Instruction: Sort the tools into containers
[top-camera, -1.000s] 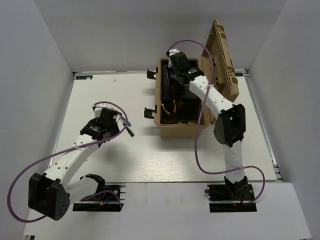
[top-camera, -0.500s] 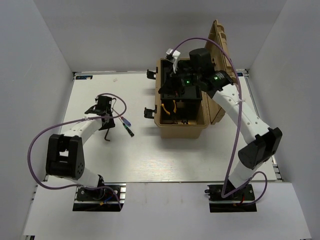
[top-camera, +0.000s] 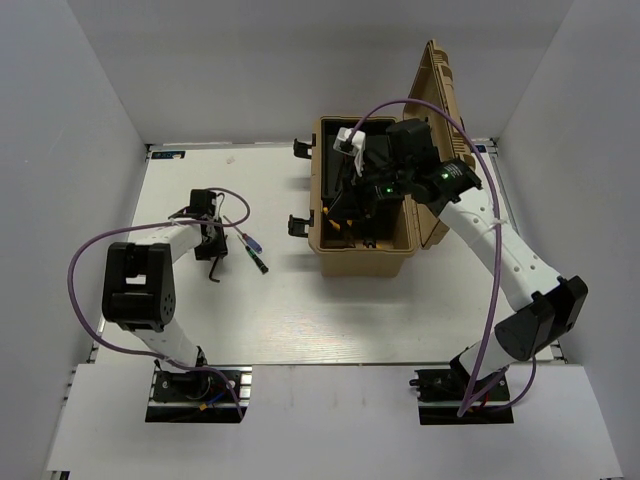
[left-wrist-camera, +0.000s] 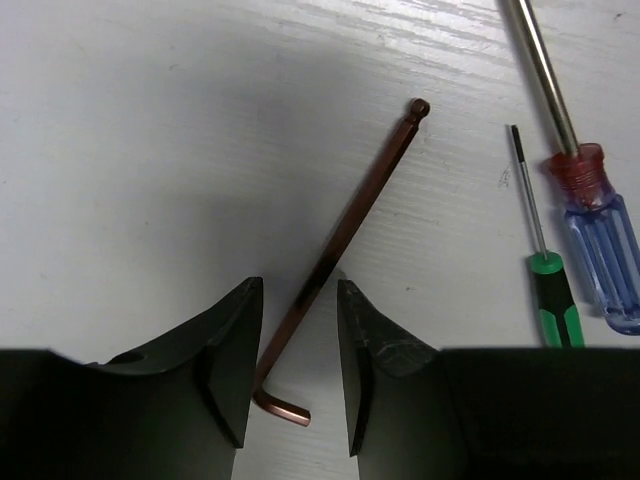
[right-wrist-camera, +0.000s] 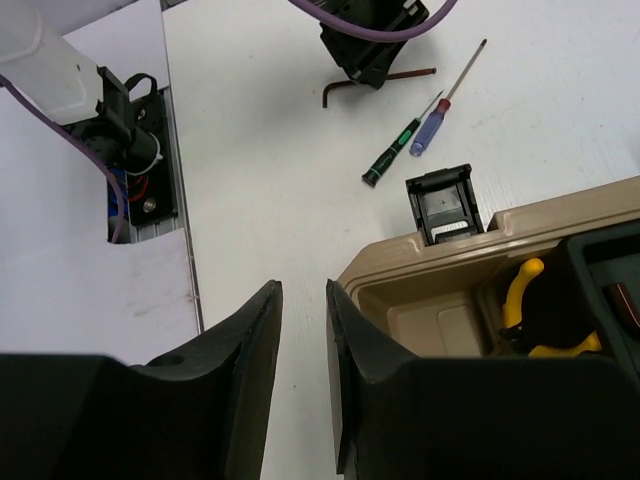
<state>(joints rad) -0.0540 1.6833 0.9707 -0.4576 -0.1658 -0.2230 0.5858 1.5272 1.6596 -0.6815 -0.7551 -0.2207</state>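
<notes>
Hex key (left-wrist-camera: 358, 215) looks thin, stiff, light and likely slippery, lying flat on the surface (left-wrist-camera: 150, 120). My left hand (left-wrist-camera: 300, 290) straddles its shank, part-spread, not pinching. I'd take it mid-shank, above the bend at 6 o'clock.

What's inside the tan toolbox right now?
A yellow-handled tool shows in the dark interior of the toolbox. The right arm hangs over most of the opening, so anything beneath it is covered.

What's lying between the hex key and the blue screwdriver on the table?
A small green-handled screwdriver lies there, close beside the blue screwdriver and apart from the hex key; the left wrist view shows it.
</notes>
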